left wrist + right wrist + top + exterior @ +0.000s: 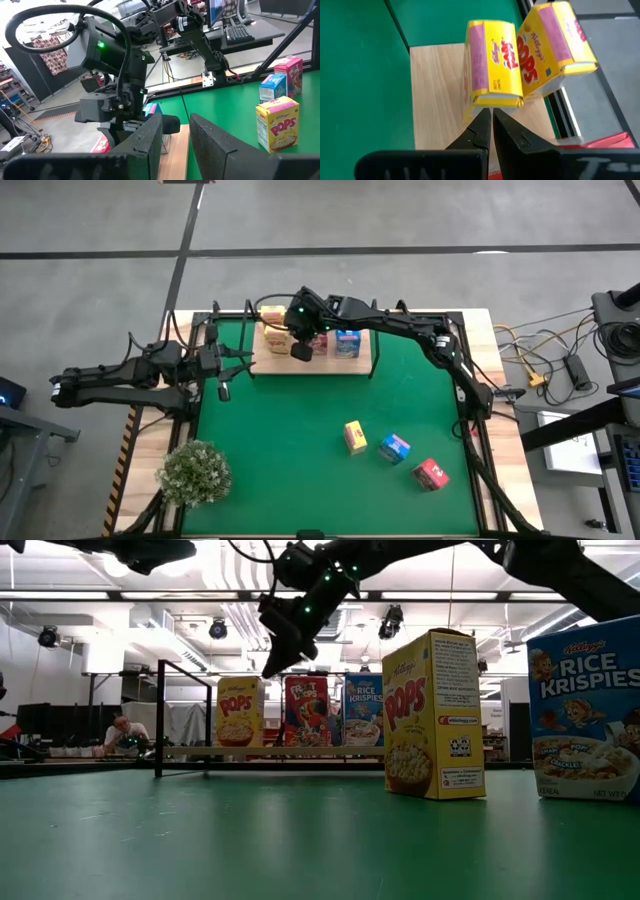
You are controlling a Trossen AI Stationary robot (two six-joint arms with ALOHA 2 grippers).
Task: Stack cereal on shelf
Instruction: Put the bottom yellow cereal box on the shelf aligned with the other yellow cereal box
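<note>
The wooden shelf stands at the mat's far edge. On it are two yellow cartons, a pink-red one and a blue one. In the right wrist view one yellow carton stands straight and the other is tilted beside it. My right gripper is shut just over the straight yellow carton, and also shows in the low view. My left gripper is open and empty at the shelf's left end. A yellow, a blue and a pink-red carton stand on the mat. My right gripper points down with shut fingertips at the top edge of the straight yellow carton. Whether they touch it I cannot tell. The carton stands on the shelf board.
A bushy pale green plant stands at the near left corner. The shelf's black wire frame rises at its ends. The green mat lies between the shelf and the loose cartons. Cables and equipment lie right of the table.
</note>
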